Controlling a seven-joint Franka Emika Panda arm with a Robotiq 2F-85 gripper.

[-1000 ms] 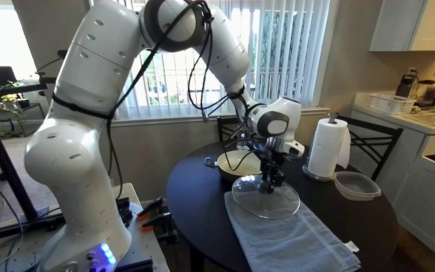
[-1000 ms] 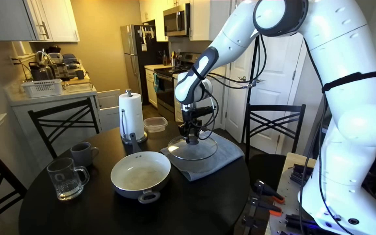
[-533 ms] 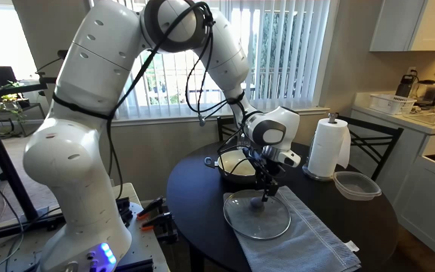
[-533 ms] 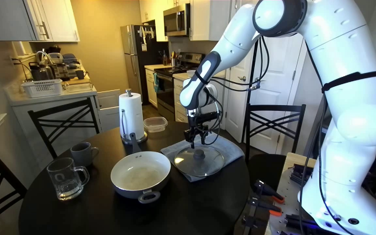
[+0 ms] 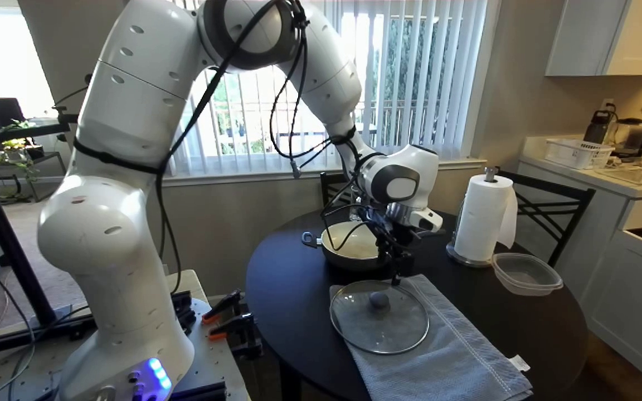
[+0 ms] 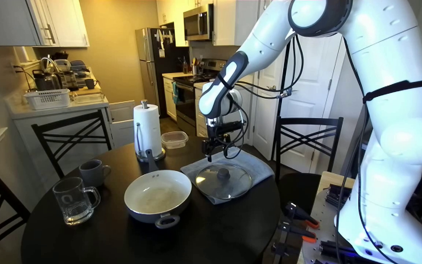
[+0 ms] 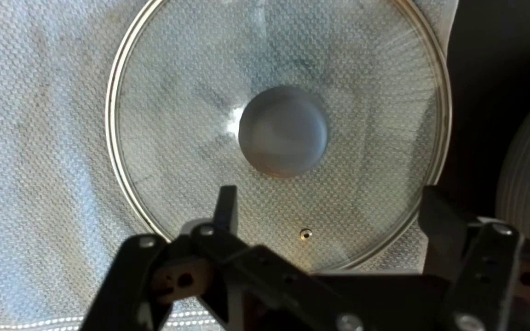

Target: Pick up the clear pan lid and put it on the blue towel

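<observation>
Flat on the blue towel [image 5: 438,367] rests the clear pan lid [image 5: 365,331], its dark knob [image 7: 283,133] facing up. In the wrist view much of its metal rim shows against the cloth, with a strip of bare table to the right. My gripper [image 7: 329,191] stands open above the lid's edge, its fingers [image 7: 227,207] spread wide and nothing between them. The knob lies ahead of the fingertips, apart from them. An exterior view also has the gripper hanging over the far side of the lid [image 6: 211,187].
Close beside the towel is the pan [image 6: 156,198], its loop handle toward the table's edge. A paper towel roll [image 5: 482,217] and a plastic container [image 5: 527,275] stand on the same round table. A grey mug [image 6: 93,174] and a glass mug [image 6: 72,201] are past the pan.
A second ago the gripper was shut on the knob, with the lid raised. The lid has come down onto the towel, the jaws have opened, and the gripper has backed up off the knob.
</observation>
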